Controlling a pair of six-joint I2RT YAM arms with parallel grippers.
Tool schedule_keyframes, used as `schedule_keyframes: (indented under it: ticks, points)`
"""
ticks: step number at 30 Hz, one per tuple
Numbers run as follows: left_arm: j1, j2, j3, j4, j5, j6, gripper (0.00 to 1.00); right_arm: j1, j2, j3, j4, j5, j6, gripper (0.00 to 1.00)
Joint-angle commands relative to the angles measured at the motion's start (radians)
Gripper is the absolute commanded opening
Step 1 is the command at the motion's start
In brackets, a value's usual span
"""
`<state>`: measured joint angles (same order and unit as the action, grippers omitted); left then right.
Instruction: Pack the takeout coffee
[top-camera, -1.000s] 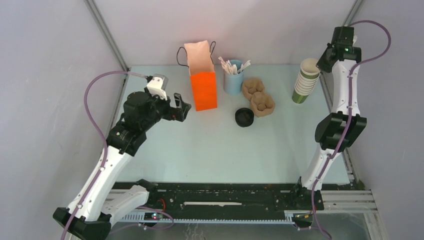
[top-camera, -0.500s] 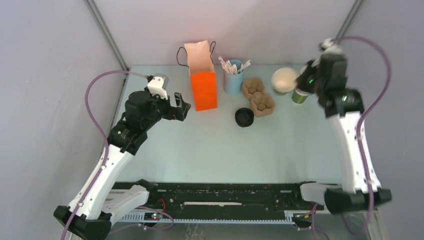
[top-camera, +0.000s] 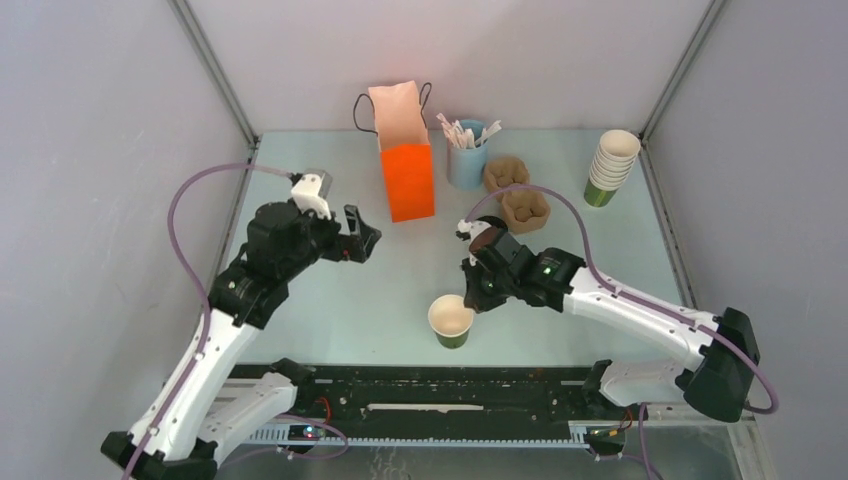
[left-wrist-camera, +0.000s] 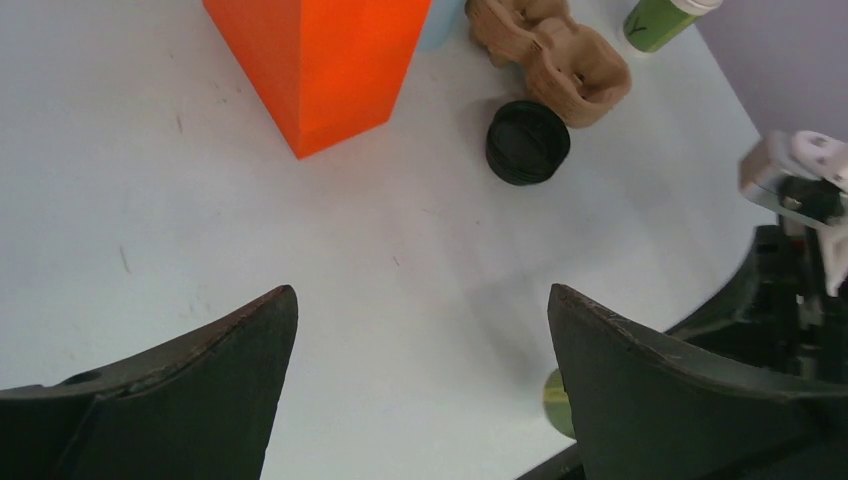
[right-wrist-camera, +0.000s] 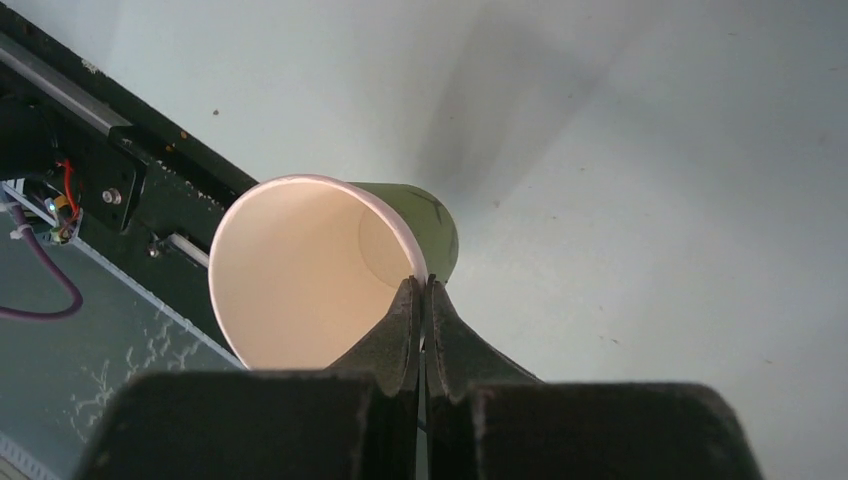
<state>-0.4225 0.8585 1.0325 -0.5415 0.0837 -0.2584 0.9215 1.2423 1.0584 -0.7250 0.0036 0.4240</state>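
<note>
The takeout coffee is out of view; no lidded cup shows. A lidless green paper cup (top-camera: 451, 320) with a cream inside is near the table's front rail, mouth up. My right gripper (top-camera: 471, 304) is shut on its rim, one finger inside and one outside. The right wrist view shows the cup (right-wrist-camera: 300, 270) just beyond the pinched right gripper (right-wrist-camera: 421, 285). My left gripper (top-camera: 362, 232) hangs open over the left of the table, next to the orange bag (top-camera: 408, 170). In its own view the left gripper (left-wrist-camera: 420, 295) holds nothing, and a sliver of the cup (left-wrist-camera: 555, 400) shows.
A brown pulp carrier (top-camera: 520, 195) lies behind the right arm, with a stack of black lids (left-wrist-camera: 528, 142) beside it. A stack of lidless cups (top-camera: 610, 168) stands at the back right. A blue holder of stirrers (top-camera: 466, 155) is beside the bag. The black rail (top-camera: 420, 390) runs along the front.
My right arm has swung from the cup stack at the back right to the front middle, carrying one cup by its rim. The left arm has barely shifted.
</note>
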Motion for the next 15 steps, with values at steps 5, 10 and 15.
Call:
schedule_keyframes:
  ticks: [5,10,15]
  points:
    - [-0.025,-0.162,-0.18,-0.039,0.024,-0.125,1.0,0.079,0.063,-0.032,0.165,0.064,0.069,0.02]
    - [-0.028,-0.179,-0.168,-0.082,-0.009,-0.114,1.0,0.058,0.048,-0.047,0.162,0.07,0.061,0.21]
    - [-0.031,-0.157,-0.137,-0.103,-0.027,-0.094,1.0,-0.067,-0.062,-0.034,0.149,0.052,0.023,0.47]
